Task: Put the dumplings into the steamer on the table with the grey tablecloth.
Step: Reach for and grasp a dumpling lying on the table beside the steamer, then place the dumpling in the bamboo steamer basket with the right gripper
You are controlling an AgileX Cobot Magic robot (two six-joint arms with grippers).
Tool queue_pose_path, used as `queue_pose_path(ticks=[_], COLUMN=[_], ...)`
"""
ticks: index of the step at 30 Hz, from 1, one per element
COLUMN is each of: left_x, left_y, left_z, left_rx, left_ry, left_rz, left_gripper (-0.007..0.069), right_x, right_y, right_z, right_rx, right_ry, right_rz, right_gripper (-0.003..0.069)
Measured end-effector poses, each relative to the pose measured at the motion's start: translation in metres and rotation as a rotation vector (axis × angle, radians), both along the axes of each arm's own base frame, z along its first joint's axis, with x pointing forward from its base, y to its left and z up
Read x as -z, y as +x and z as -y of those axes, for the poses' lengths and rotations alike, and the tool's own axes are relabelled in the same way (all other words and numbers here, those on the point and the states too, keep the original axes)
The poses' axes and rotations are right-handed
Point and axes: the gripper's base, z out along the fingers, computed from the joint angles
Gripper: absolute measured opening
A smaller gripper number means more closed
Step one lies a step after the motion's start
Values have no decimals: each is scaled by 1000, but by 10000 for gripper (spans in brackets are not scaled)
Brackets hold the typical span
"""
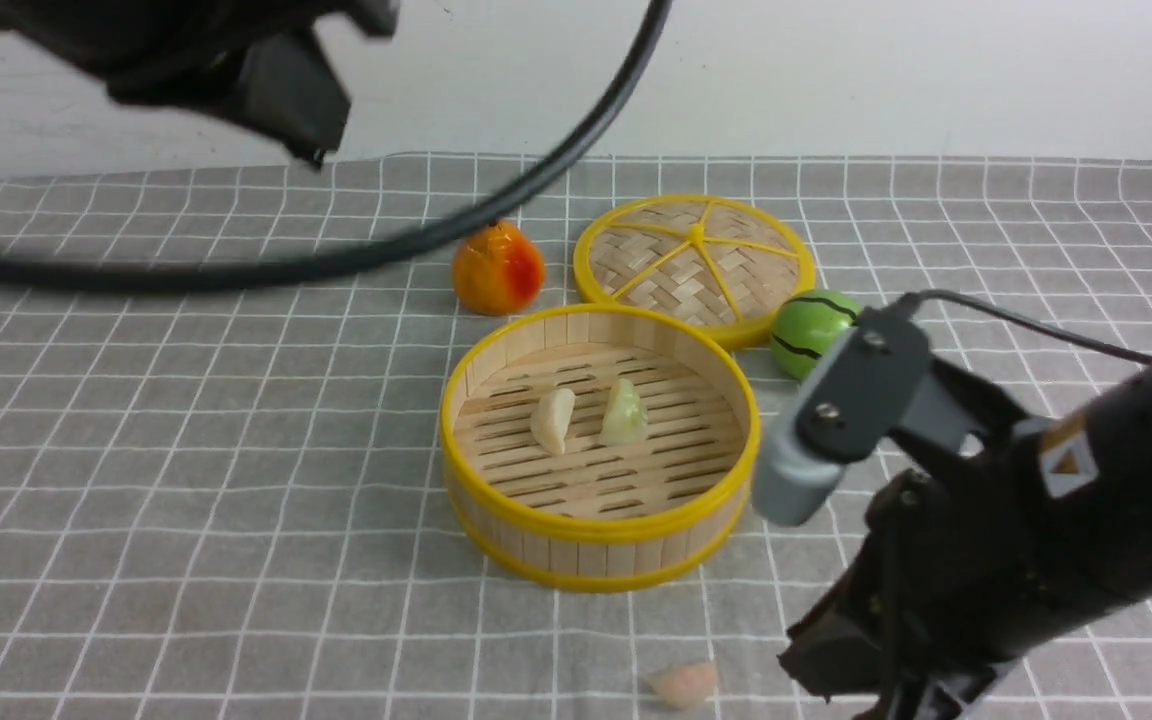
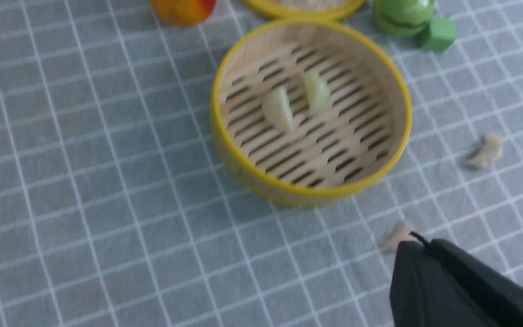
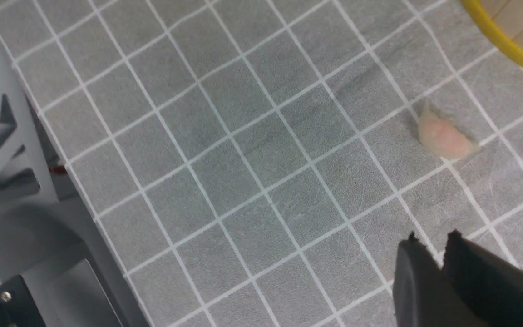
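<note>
Two dumplings in the steamer [image 1: 596, 525], two out on the grey tablecloth [image 1: 186, 450].

A cream-white dumpling [image 1: 553, 420] and a pale green dumpling [image 1: 625, 412] lay side by side on the slatted floor. The pink dumpling [image 1: 684, 684] sat on the bench cloth near the steamer's front wall, and a second cream-white dumpling [image 2: 484, 153] lay off to the steamer's right. The left gripper [image 2: 413, 243] was closed and empty. The right gripper [image 3: 430, 240] was partly open and empty, just beside the pink dumpling.

Pink dumpling [image 3: 445, 136] on grey tablecloth [image 3: 243, 136], steamer rim [image 3: 502, 42] nearby
</note>
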Motion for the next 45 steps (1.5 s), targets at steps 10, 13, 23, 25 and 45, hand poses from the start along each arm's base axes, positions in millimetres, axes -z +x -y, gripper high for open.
queue_pose_path(ticks=[10, 13, 23, 25, 45], left_x=[86, 102, 134, 134, 135], left_y=[-78, -95, -126, -126, -126], left_z=[-41, -49, -63, -63, -63], left_rx=[13, 19, 28, 28, 60], left_ry=[25, 1, -52, -52, -30], left_rz=[-126, -129, -136, -136, -122], left_gripper=[-15, -15, -15, -15, -15], right_x=[25, 40, 105, 118, 105], right_y=[36, 44, 82, 87, 105], right_z=[-25, -30, -54, -57, -68], right_rx=[-150, -233, -412, -421, -355], right_ry=[-182, -218, -288, -305, -366], right_rz=[-2, 18, 159, 165, 40], right_gripper=[148, 243, 548, 554, 147])
